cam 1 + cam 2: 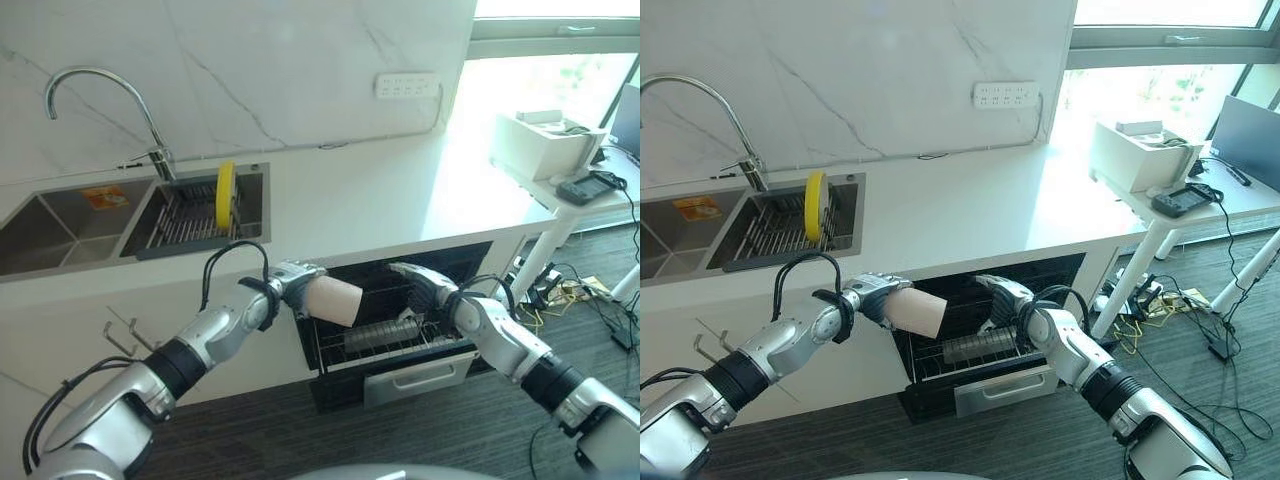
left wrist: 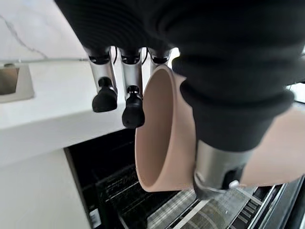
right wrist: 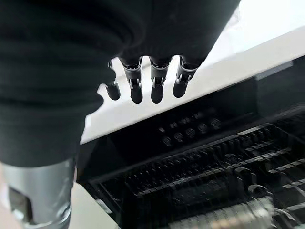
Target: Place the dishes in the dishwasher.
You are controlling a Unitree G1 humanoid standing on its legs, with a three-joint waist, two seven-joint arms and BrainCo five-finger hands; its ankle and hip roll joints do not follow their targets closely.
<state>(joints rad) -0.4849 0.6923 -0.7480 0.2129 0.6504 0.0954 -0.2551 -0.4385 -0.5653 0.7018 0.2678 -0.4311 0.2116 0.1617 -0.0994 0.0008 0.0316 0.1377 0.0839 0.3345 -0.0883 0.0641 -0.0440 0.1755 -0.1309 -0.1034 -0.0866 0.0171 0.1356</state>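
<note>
Pink cup [image 1: 334, 301] in left hand [image 1: 288, 283], yellow plate [image 1: 226, 195] in sink rack [image 1: 180, 224]

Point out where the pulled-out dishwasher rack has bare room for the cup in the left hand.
The left hand grips the beige cup over the left end of the rack, where the wires look bare. Mid-rack is taken by a long grey cutlery basket, and the open right hand hovers over the right end.

A curved faucet [image 1: 95, 95] stands behind the sink [image 1: 60, 232]; a wall socket strip [image 1: 406, 85] above the counter [image 1: 400, 190]
</note>
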